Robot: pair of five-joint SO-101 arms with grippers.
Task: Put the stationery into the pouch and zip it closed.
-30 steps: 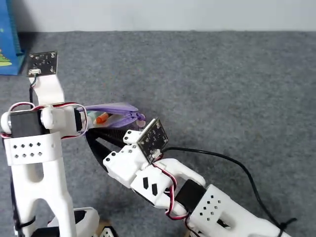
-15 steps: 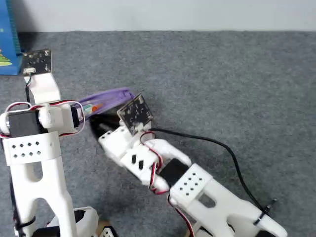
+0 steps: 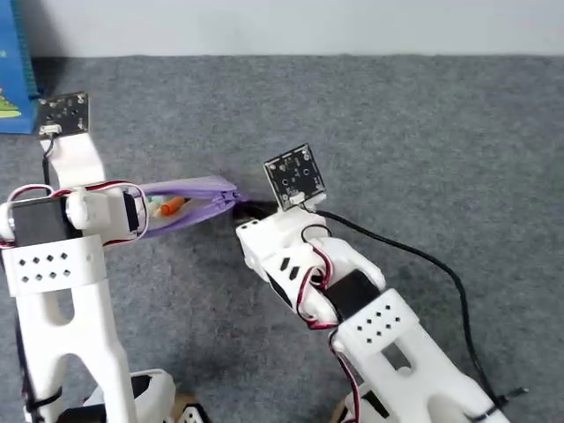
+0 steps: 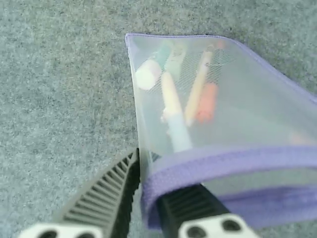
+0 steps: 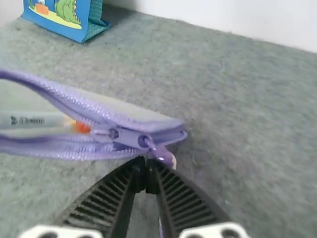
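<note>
- The high view looks steeply down from a fixed spot above the grey tabletop (image 3: 397, 132), on the arm-base side, far enough back to take in both arms and the pouch (image 3: 189, 201).
- The left wrist view sits close behind the left tool (image 4: 148, 173), facing along its fingers onto the pouch's mesh side.
- The right wrist view sits close behind the right tool (image 5: 146, 171), low over the tabletop, facing the pouch's zipper end just ahead of the tips, with a blue box (image 5: 64, 17) far beyond.
- All three views share the pouch. The high and right wrist views also share the blue box.

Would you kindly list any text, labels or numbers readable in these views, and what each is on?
Nothing can be read.
Pen inside the pouch: dark print, too blurred to read.
Blue box: a cartoon picture, no legible words.
</note>
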